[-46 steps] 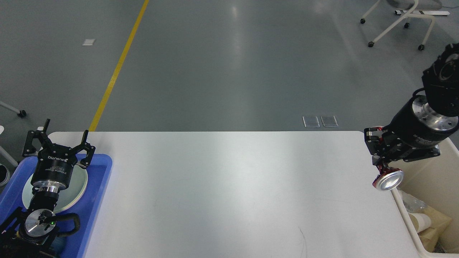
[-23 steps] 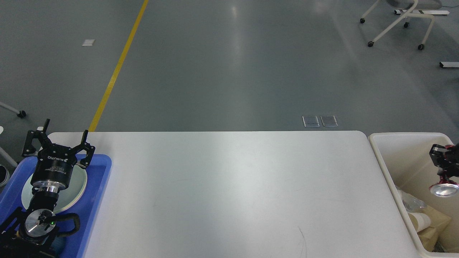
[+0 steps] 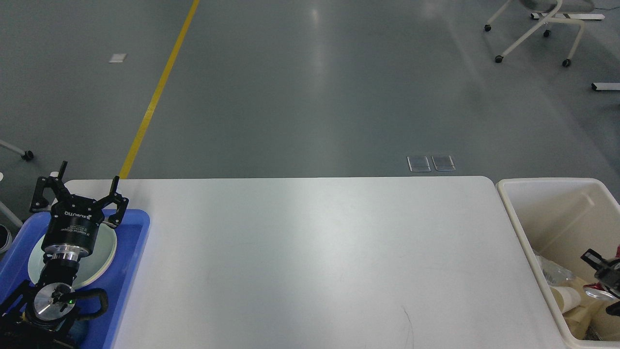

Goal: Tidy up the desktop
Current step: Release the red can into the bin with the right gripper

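Note:
The white desktop point(image 3: 310, 261) fills the middle of the head view and nothing lies on its visible surface. My left gripper point(image 3: 80, 191) is open and empty, held over the far end of a blue tray point(image 3: 138, 252) at the desktop's left end. My right gripper point(image 3: 604, 281) shows only at the right edge, low inside the cream bin point(image 3: 513, 213). Its two fingers flank a red can with a silver end point(image 3: 595, 292), and it looks shut on the can. Most of that gripper is cut off by the view's edge.
A white plate point(image 3: 104, 252) lies in the blue tray under my left wrist. The bin holds paper cups point(image 3: 566, 298), clear plastic and brown paper. The floor lies beyond the far edge, with a wheeled chair point(image 3: 537, 29) at the back right.
My right arm has moved right and down with the can, from above the bin's left rim to deep inside the bin. The left arm has not moved.

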`<state>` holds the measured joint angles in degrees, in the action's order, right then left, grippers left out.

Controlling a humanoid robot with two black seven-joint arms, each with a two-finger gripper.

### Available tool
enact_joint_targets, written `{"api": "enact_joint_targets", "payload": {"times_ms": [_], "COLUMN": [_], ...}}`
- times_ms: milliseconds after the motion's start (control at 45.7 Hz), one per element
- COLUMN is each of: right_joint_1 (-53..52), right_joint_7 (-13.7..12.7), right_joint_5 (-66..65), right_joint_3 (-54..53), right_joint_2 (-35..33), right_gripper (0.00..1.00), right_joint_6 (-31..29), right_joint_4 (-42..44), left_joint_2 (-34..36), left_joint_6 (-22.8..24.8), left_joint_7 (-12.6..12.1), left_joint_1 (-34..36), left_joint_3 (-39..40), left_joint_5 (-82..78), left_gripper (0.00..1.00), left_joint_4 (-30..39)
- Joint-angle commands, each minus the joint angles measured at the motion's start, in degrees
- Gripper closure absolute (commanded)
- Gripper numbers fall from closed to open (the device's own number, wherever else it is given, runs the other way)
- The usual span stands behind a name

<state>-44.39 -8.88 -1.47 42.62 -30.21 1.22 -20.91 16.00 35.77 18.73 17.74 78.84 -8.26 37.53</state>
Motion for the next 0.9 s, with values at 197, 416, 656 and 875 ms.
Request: {"api": "enact_joint_targets", "payload": {"times_ms": [197, 416, 656, 875], "right_joint_1": [7.57, 9.15, 9.76, 9.68], "right_joint_7": [0.0, 0.0, 0.0, -0.09], "right_joint_5": [0.86, 0.95, 0.95, 0.95], "right_joint_3": [-0.61, -1.23, -1.31, -1.31], "right_joint_2": [5.51, 6.57, 7.36, 7.36], "right_gripper": [1.0, 1.0, 1.0, 0.0], "right_joint_6": [5.98, 6.77, 7.04, 13.01], "right_joint_4": [5.89, 5.89, 5.89, 5.45], "left_joint_2": [0.0, 0.0, 0.0, 0.0], "left_joint_6": [0.0, 0.0, 0.0, 0.0], "left_joint_7": [-0.09, -0.01, -0.09, -0.09], "left_joint_1": [0.01, 0.01, 0.01, 0.01], "left_joint_3": [0.0, 0.0, 0.0, 0.0], "left_joint_5": [0.0, 0.0, 0.0, 0.0], "left_gripper": [0.03, 0.03, 0.03, 0.03], "left_joint_4": [0.0, 0.0, 0.0, 0.0]}}
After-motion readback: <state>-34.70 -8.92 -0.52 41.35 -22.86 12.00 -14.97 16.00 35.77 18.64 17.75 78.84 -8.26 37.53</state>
